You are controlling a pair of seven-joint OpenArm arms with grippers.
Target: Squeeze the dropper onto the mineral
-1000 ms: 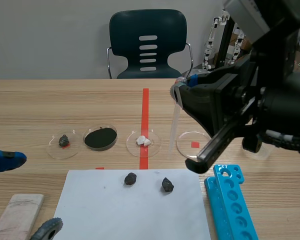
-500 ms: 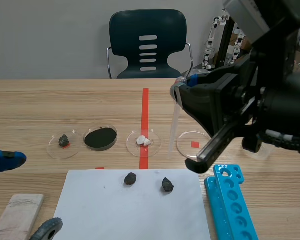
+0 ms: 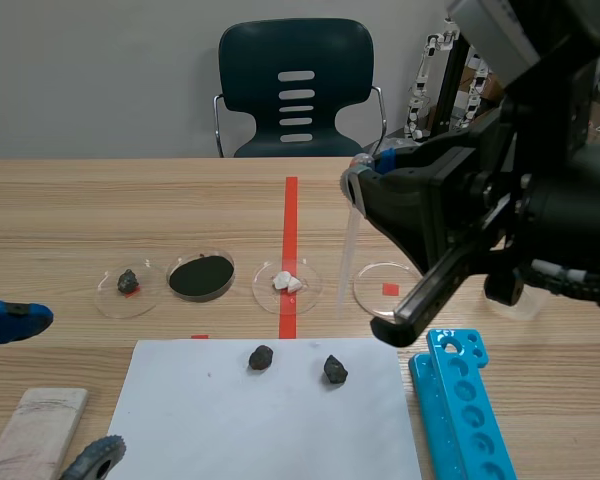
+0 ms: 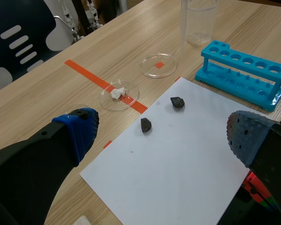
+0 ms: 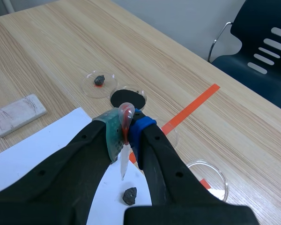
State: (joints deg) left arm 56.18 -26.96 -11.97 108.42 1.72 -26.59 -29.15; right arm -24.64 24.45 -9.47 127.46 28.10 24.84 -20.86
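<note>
Wooden table [image 3: 80, 210] beneath the raised dropper [image 3: 347, 265]; dark chair [image 3: 296, 50], grey wall [image 3: 100, 80] behind.

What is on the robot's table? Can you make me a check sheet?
Surface: wooden table with red tape marks; white sheet on it.
Job's things: dropper held upright; left rock and right rock on the sheet.
Clutter: rock dish, powder dish, white-bits dish, bare dish, blue rack, beaker, grey block.
End effectors: right end effector shut on the dropper; left end effector open, holding nothing.
Cables: dark cable on the right arm.
Surroundings: chair, grey wall.
</note>
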